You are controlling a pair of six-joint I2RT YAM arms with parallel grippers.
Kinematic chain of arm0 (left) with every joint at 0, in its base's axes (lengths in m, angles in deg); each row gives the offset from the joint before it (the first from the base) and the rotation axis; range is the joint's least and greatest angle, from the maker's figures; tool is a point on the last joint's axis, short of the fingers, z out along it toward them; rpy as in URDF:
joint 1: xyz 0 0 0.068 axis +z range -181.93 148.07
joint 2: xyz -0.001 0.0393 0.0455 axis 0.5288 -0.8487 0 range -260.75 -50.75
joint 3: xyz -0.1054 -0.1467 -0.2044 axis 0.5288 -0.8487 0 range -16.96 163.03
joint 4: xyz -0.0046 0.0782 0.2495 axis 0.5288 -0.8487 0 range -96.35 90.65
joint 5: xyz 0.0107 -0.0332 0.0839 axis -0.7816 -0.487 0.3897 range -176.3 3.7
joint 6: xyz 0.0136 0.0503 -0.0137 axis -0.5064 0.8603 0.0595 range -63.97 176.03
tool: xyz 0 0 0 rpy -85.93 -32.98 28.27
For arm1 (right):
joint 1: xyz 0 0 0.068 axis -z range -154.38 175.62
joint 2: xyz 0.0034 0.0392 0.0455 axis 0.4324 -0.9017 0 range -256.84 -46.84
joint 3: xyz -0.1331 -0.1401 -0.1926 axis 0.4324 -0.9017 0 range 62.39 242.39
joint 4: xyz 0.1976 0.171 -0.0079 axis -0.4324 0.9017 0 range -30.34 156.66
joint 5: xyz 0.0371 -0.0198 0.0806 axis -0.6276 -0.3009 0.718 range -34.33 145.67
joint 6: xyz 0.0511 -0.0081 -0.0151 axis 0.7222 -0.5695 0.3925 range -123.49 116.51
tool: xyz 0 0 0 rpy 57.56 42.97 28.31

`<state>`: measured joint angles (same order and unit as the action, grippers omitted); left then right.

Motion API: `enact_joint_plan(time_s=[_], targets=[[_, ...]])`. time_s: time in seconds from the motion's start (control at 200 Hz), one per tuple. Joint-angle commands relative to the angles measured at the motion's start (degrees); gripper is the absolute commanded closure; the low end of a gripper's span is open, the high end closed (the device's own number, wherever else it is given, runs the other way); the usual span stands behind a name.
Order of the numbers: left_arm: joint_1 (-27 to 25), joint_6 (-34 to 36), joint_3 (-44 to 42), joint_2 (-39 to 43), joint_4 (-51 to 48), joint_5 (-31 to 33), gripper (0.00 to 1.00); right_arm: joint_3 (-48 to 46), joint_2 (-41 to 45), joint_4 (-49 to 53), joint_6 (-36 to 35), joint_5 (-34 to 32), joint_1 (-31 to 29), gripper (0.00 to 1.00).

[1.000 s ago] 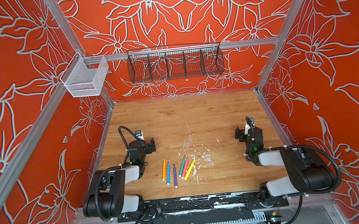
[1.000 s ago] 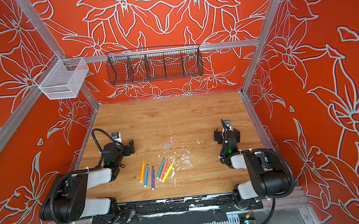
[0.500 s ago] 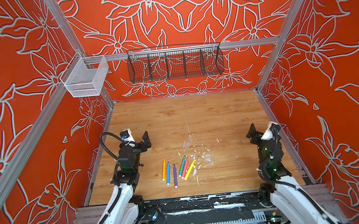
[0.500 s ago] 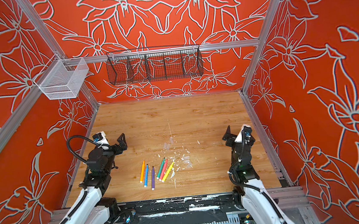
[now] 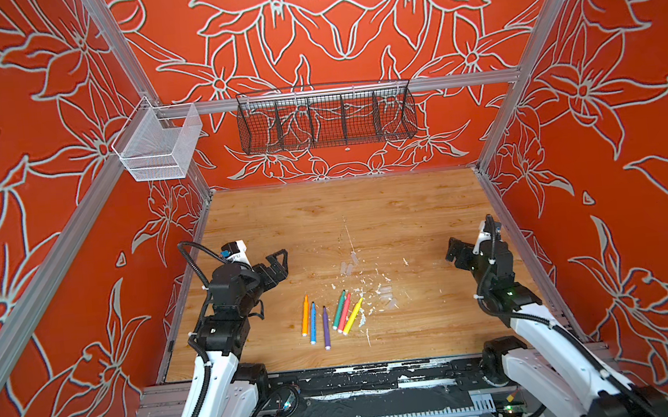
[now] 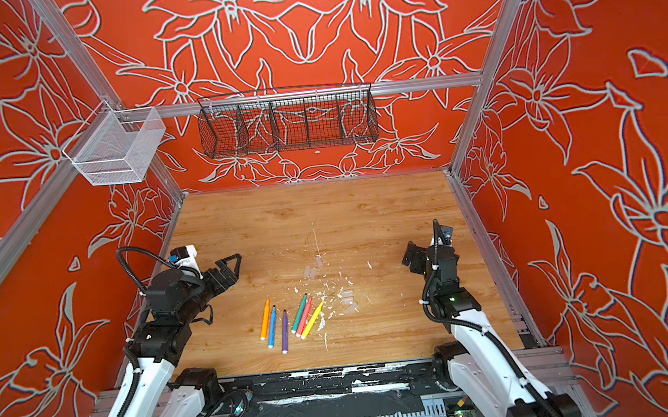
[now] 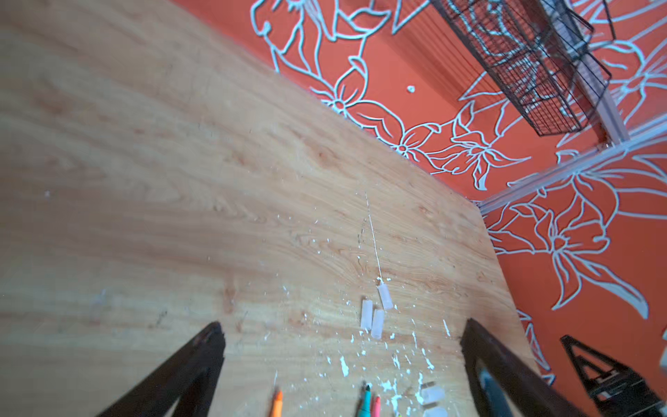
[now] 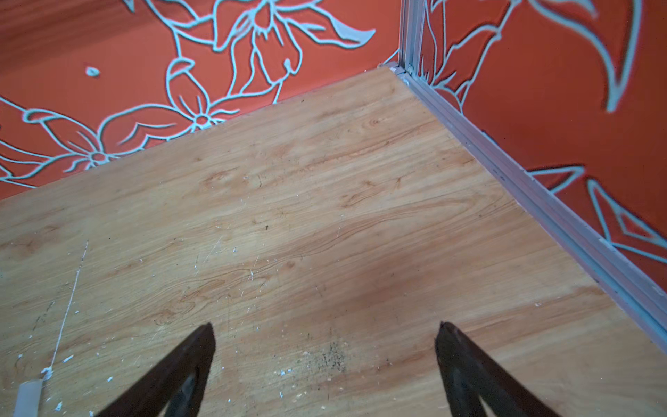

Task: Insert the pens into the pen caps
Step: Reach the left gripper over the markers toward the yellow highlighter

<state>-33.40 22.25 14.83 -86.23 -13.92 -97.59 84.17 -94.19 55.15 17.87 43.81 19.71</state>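
Six pens lie side by side near the table's front middle in both top views: orange [image 5: 305,316], blue [image 5: 313,322], purple [image 5: 326,328], green [image 6: 299,314], red-pink [image 6: 304,316] and yellow [image 6: 312,320]. Three clear pen caps [image 5: 348,265] lie behind them, and several more caps [image 5: 386,296] lie to their right. My left gripper [image 5: 280,268] hovers open, left of the pens, holding nothing. In the left wrist view the left gripper [image 7: 343,325] frames three caps [image 7: 371,317] and the pen tips [image 7: 365,399]. My right gripper [image 5: 453,253] hangs open near the right wall over bare wood [image 8: 325,325].
The wooden table [image 5: 325,218] carries white flecks and a long scratch. A black wire basket [image 5: 325,118] hangs on the back wall and a white mesh basket [image 5: 159,145] on the left rail. A metal rail [image 8: 541,202] edges the table beside the right gripper.
Both arms have unfolded from their low resting pose and risen, carrying the grippers up and slightly outward. The pens and caps have not moved.
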Motion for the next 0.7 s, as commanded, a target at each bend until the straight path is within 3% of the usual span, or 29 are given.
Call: enact_joint_plan(time_s=[0.0,0.06,0.115,0.175,0.3,0.41,0.555,0.635,0.695], targets=[[-0.1,-10.8,1.6,4.9,-5.3,3.8,0.01,-1.0,-1.0,-4.0,2.3,4.0,0.2,0.02],[-0.1,-11.1,-0.2,7.7,-1.6,0.6,0.01,-1.3,-0.3,-4.3,1.6,5.3,0.2,0.03],[-0.1,-4.9,-0.7,8.2,3.2,-8.4,0.01,-2.4,0.3,-4.8,3.1,2.8,0.3,0.03],[-0.1,1.2,2.4,6.2,-0.2,-14.1,0.01,-3.5,1.0,-4.0,6.7,-2.4,0.3,0.02],[-0.1,-0.6,2.0,0.6,-5.6,-10.3,0.01,-4.1,2.3,-2.7,8.4,-3.9,0.3,0.03],[-0.1,-0.5,-0.9,-2.0,-1.8,-19.3,0.01,-3.7,2.6,-1.6,8.4,-4.8,0.4,0.03],[-1.1,-2.7,-6.2,1.1,2.9,-22.1,0.01,-2.5,-0.1,-1.9,8.3,-2.1,0.3,0.03],[-4.9,-2.4,-6.4,2.9,0.6,-18.5,0.01,-2.1,-2.0,-4.3,5.7,4.3,0.2,0.03],[-10.2,-1.5,-5.4,3.5,-2.7,-12.9,0.01,-1.8,-2.9,-4.2,5.9,3.4,0.0,0.02]])
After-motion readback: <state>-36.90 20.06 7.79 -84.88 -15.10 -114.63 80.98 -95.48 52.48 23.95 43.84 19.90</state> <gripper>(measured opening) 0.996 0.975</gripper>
